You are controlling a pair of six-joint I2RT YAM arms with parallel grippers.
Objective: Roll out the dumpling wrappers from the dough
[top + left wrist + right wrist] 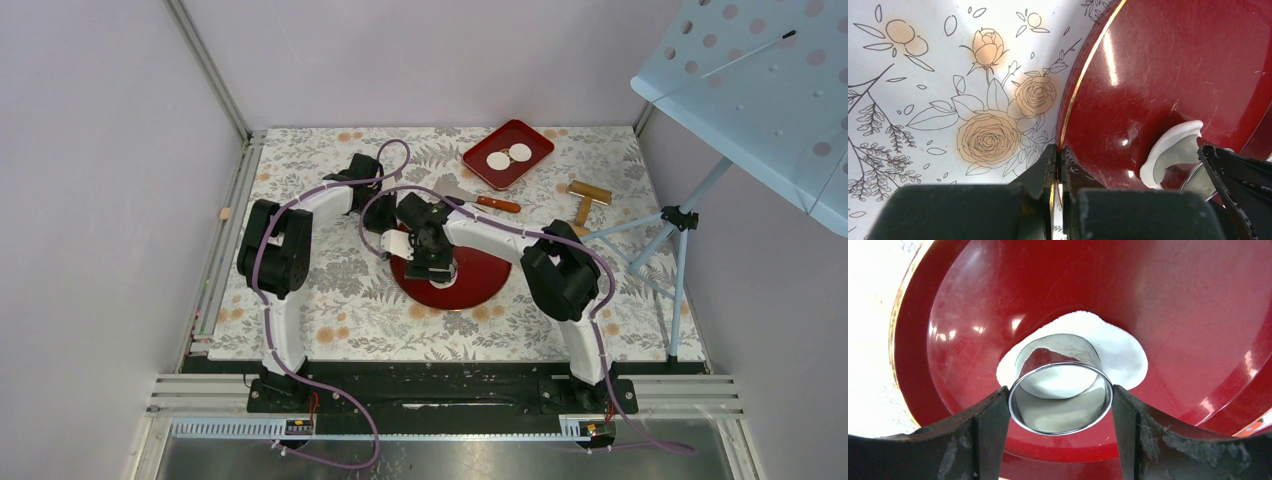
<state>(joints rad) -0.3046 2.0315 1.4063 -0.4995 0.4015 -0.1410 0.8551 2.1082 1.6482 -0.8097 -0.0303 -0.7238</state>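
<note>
Pinching a shiny metal ring cutter [1058,417] from both sides with the right end effector [1060,394], low over the round dark red plate [1173,315] on the flower-patterned bench [330,290]. Standing with the cutter on the soft white flattened dough [1120,352], toward one side of the patch rather than in its middle, with only a thin strip of dough visible outside the ring on the left. Gripping the gold rim of the plate with the left end effector [1058,162], fingers pressed together on it, apparently to keep the plate in place. Lying side by side in the rectangular red tray [520,133] at the far side of the bench: two thin white round wrappers [498,160]. Judging the step as cutting one more disc. Possible to get a disc with a missing edge, because of the off-centre placing. Possible also to lift the whole patch together with the ring, in case of soft dough sticking to the metal wall. Possible to tip or slide the plate under the pressing, in case of the left grip slipping from the smooth rim. Cannot tell about the cut, through to the plate or not.
</note>
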